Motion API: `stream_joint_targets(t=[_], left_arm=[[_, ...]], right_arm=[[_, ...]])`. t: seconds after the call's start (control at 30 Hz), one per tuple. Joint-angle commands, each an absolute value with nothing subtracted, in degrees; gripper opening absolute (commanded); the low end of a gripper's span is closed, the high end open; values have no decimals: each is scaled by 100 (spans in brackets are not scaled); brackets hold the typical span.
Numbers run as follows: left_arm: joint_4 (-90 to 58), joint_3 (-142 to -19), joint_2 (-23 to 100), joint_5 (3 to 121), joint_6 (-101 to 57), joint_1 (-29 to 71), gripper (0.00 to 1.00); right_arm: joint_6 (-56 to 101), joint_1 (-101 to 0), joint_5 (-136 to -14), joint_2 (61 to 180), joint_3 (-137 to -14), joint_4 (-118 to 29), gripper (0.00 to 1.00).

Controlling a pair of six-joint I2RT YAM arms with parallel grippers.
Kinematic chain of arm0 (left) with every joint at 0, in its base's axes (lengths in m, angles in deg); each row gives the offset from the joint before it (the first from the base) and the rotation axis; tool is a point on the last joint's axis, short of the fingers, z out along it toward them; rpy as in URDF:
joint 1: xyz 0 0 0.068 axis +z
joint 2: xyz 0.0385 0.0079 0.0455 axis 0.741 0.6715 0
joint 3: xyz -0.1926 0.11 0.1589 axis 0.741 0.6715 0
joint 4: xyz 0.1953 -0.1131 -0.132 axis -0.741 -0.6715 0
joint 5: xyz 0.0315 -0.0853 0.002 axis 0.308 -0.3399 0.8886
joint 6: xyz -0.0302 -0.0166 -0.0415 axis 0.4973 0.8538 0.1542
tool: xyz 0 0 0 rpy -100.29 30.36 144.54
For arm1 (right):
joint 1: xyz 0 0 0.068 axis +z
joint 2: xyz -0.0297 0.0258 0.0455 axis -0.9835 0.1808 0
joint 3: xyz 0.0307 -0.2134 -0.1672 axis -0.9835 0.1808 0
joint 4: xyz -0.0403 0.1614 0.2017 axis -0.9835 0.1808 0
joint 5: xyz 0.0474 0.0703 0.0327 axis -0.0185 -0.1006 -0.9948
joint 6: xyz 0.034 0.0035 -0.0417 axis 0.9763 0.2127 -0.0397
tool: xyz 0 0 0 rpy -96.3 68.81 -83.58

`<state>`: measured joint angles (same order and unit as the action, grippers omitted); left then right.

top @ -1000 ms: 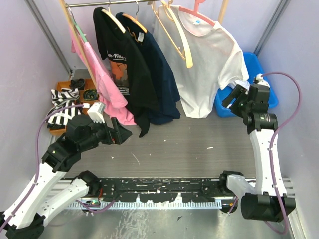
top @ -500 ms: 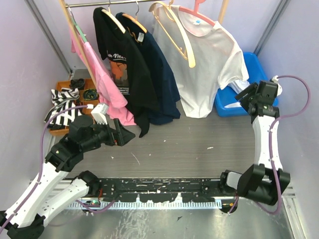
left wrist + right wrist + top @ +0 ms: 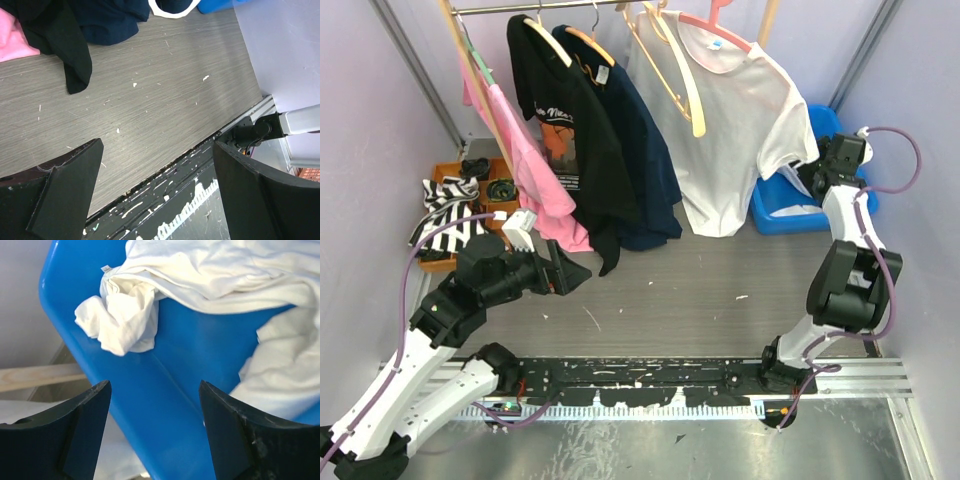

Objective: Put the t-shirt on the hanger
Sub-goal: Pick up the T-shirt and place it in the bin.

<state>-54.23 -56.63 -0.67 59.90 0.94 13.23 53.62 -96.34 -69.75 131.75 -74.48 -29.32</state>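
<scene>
The plain white cotton t-shirt [image 3: 130,315] lies crumpled in the blue plastic bin [image 3: 170,405]. Your right hand [image 3: 154,386], released and empty, has swung from the bin's front to directly above it. The light wooden hanger [image 3: 672,85] hangs bare on the rail [image 3: 560,5]. Your left hand [image 3: 157,146] stays released. Print on the black t-shirt [image 3: 545,100] is unreadable.

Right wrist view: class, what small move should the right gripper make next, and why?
Probably lower the right gripper onto the bunched white t-shirt and close on a fold. Its jaws stand open and empty above the blue bin, the shirt lies crumpled inside it, and the wooden hanger on the rail looks bare.
</scene>
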Motion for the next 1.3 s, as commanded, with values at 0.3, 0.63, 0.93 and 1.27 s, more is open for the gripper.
stream_joint_targets(t=[0.3, 0.63, 0.93, 1.27], left_arm=[[-5397, -5781, 2, 6104, 30, 1349, 98], [-5716, -6062, 25, 6362, -17, 1345, 98], [-5957, -6300, 80, 6436, 16, 1347, 98], [-6240, -6398, -166, 6602, 70, 1346, 98]], right_arm=[[5732, -9070, -7004, 15084, -9225, -3582, 80], [5999, -8966, -6877, 15956, -9857, -3532, 74], [5950, -9037, -6891, 15695, -9692, -3619, 19], [6153, -9531, -7263, 14533, -8843, -3974, 1]])
